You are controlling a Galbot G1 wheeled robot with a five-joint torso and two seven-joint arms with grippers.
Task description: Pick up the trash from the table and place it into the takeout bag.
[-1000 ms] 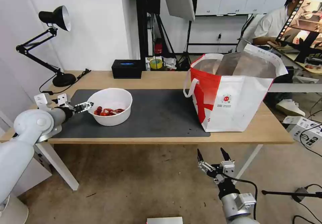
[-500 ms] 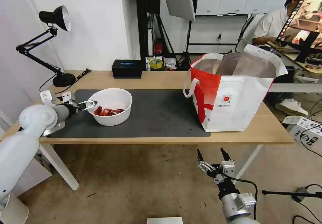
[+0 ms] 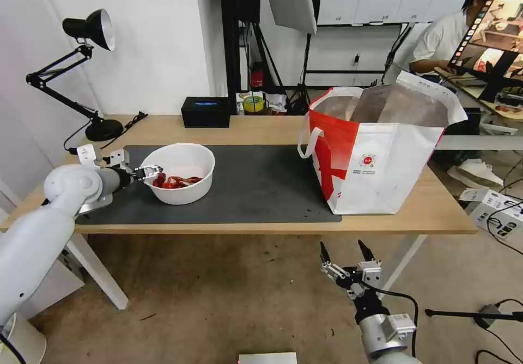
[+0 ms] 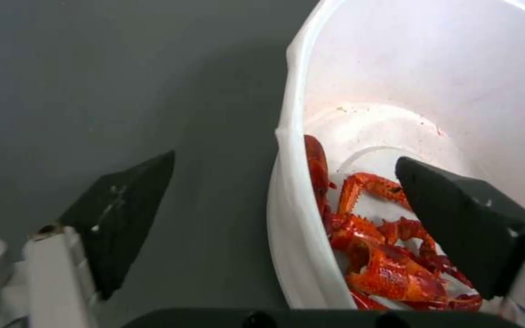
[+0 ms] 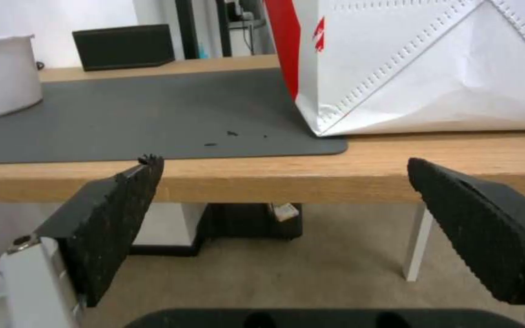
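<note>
White bowl (image 3: 182,173) with red crayfish scraps (image 4: 372,246) sits on the dark mat (image 3: 256,189) of the surface (image 3: 436,211), rim between the fingers of my left claw (image 3: 150,171). That claw is spread wide, one finger outside the wall, one inside over the scraps — not closed on it, so I judge the bowl not yet lifted. Takeout bag (image 3: 381,157) stands upright and open, well off to the right of that claw; its contents are hidden. My right claw (image 3: 348,258) hangs low in front of the surface edge, wide, idle. Writing: small round red logo (image 3: 369,161) on the bag — text under it too small to read.
</note>
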